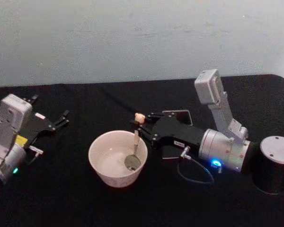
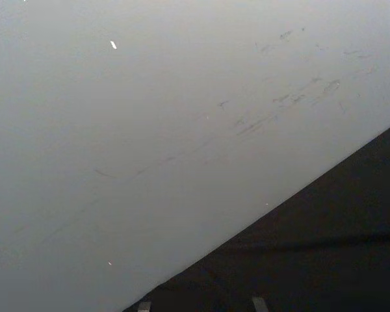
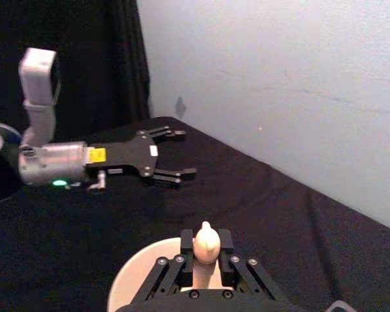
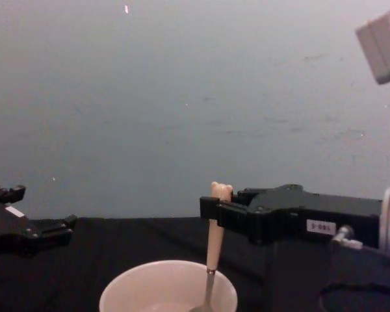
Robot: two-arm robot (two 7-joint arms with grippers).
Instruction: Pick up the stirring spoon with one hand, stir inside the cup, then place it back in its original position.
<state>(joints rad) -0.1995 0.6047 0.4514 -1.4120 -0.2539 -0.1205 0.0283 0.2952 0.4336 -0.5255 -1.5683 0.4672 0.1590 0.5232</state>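
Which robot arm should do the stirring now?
Right. The right gripper grips the stirring spoon with its bowl in the cup. The left gripper sits open off to the cup's left.

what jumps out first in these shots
The right pincer reaches in from the right, shut on a bear-topped spoon that stands nearly upright with its bowl inside the white cup at the middle of the black table. The left pincer sits open at the far left, apart from the cup.

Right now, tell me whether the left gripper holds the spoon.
No, the right gripper is shut on the spoon, whose bowl is in the cup, while the left gripper sits open, apart from both.
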